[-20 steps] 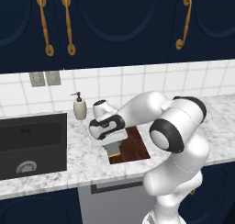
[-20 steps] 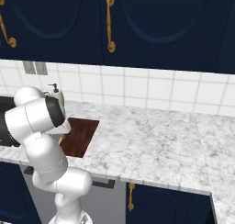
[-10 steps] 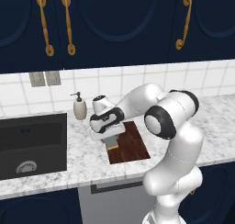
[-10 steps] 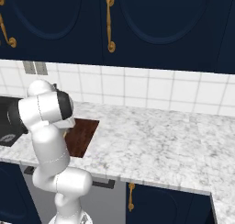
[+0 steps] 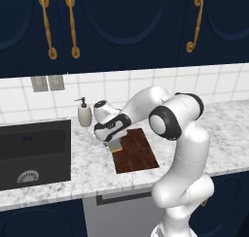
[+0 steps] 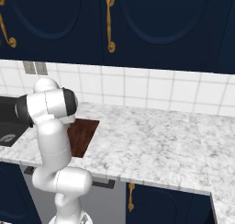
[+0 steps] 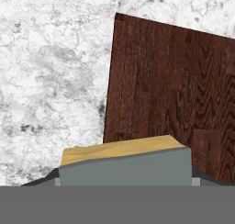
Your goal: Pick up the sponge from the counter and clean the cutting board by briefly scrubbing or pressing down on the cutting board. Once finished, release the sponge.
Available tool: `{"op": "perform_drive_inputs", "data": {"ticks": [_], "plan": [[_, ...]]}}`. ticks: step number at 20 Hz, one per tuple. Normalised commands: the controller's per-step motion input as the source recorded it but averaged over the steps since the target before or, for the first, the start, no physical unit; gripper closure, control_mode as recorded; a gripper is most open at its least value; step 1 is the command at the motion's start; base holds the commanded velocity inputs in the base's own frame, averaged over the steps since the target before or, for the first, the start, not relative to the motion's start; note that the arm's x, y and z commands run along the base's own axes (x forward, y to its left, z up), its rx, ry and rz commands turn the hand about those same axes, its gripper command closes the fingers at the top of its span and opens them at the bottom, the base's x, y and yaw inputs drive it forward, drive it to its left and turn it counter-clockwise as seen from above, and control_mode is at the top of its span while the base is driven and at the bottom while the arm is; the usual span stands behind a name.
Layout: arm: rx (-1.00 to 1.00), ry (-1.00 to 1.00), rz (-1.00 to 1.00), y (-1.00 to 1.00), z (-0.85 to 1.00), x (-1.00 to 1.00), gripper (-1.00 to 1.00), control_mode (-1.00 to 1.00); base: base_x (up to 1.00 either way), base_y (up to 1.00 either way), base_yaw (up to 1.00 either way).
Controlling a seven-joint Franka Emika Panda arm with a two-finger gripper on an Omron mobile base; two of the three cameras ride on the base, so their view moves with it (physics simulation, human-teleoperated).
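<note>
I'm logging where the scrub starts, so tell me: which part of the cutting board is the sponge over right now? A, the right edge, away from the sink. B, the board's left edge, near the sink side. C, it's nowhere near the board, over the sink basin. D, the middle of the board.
B: in the left base view the sponge in the gripper sits at the cutting board left edge, straddling board and counter.
</note>
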Motion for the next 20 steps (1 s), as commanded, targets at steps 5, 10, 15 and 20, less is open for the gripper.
{"op": "perform_drive_inputs", "data": {"ticks": [5,10,15,20], "plan": [[0.00,-0.05,0.02,-0.06,-0.09,0.43,1.00,-1.00,0.00,0.00,0.00],[0.00,0.00,0.00,-0.21,0.00,0.45,1.00,-1.00,0.00,0.00,0.00],[0.00,0.00,0.00,-0.21,-0.04,0.48,1.00,-1.00,0.00,0.00,0.00],[0.00,0.00,0.00,-0.22,-0.20,0.41,1.00,-1.00,0.00,0.00,0.00]]}}
